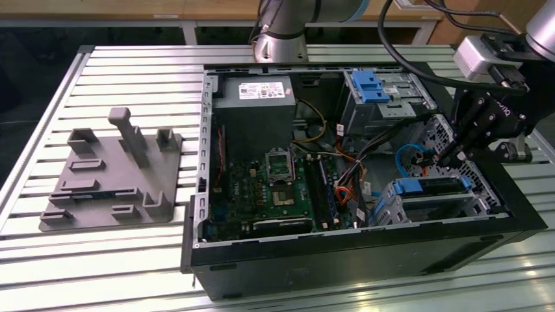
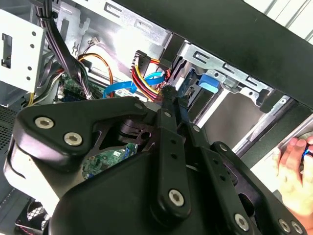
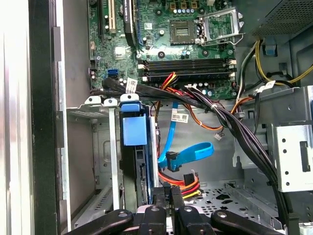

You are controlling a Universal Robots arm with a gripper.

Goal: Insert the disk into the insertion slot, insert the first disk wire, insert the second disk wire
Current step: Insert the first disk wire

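The disk sits in the insertion slot, at the near corner of the open computer case on the exterior view's right. In the first wrist view its blue carrier stands edge-up between the cage walls. Judging from that, the first step looks done and the wire work is in hand.

The gripper reaches down into the case just beside the disk. In both wrist views the fingers stand close together with only a sliver of gap. Their tips lie against the red, orange and yellow power wires, and nothing plainly sits between them. The blue data cable loops loose just beside, its black plug hanging free and apart from the disk.

Seating either wire would, I judge, call for a firm hold on the plug body rather than the strands. The plug would also need squaring to the disk's rear socket in a tight space crowded with black cabling.

That socket is hidden behind the carrier and the gripper's own body. Whether a strand is nipped at the tips is hard to make out. In the second wrist view a person's hand is cut off at the edge
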